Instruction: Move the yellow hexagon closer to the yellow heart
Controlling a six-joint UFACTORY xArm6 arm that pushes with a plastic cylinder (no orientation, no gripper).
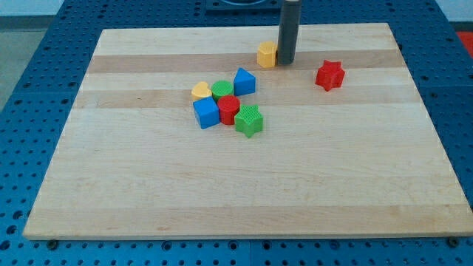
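The yellow hexagon (pixel 267 54) lies near the view's top, a little right of centre. My tip (pixel 285 61) stands right beside it, touching its right side. The yellow heart (pixel 200 91) lies lower left of the hexagon, at the upper left of a cluster of blocks. The rod rises straight up out of the view's top.
The cluster by the heart holds a green round block (pixel 222 90), a blue triangular block (pixel 244 81), a blue cube (pixel 206 112), a red cylinder (pixel 229 109) and a green star (pixel 249 120). A red star (pixel 330 74) lies alone at the right. The wooden board (pixel 244 185) sits on a blue surface.
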